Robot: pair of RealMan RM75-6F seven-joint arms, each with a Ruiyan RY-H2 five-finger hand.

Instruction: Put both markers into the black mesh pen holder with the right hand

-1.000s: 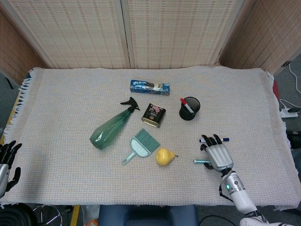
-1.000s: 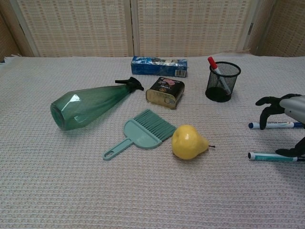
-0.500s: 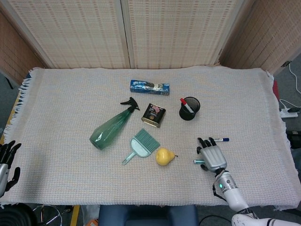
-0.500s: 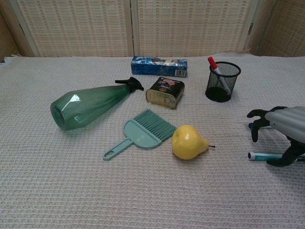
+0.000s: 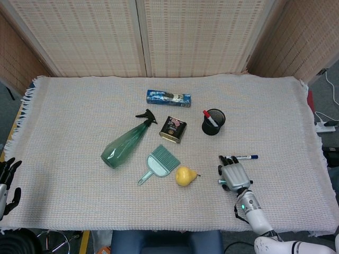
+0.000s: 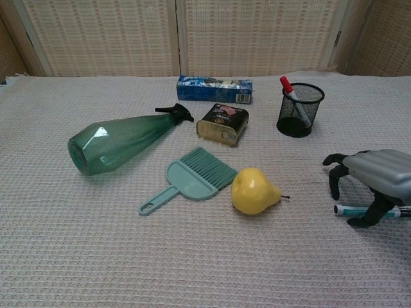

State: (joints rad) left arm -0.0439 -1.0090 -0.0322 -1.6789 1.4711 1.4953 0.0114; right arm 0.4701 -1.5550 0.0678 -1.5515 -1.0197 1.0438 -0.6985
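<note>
The black mesh pen holder (image 5: 213, 122) (image 6: 300, 110) stands upright at centre right with a red-capped marker (image 5: 207, 116) (image 6: 287, 87) leaning in it. A blue-capped marker (image 5: 247, 157) lies on the cloth just beyond my right hand (image 5: 233, 175) (image 6: 374, 182). A teal marker (image 6: 350, 210) lies under that hand, its tip (image 5: 220, 181) poking out on the left. The fingers arch down over the teal marker, spread and holding nothing. My left hand (image 5: 6, 181) hangs off the table's left edge, fingers apart and empty.
A yellow pear (image 5: 185, 175) (image 6: 253, 191) lies close to the left of the right hand. Further left are a teal hand brush (image 5: 158, 163), a green spray bottle (image 5: 125, 145) on its side, a tin (image 5: 173, 129) and a blue box (image 5: 168, 97).
My right hand has slid left and toward me, lowering over the teal marker. More of the blue marker now shows beyond it. The left hand has not moved.
</note>
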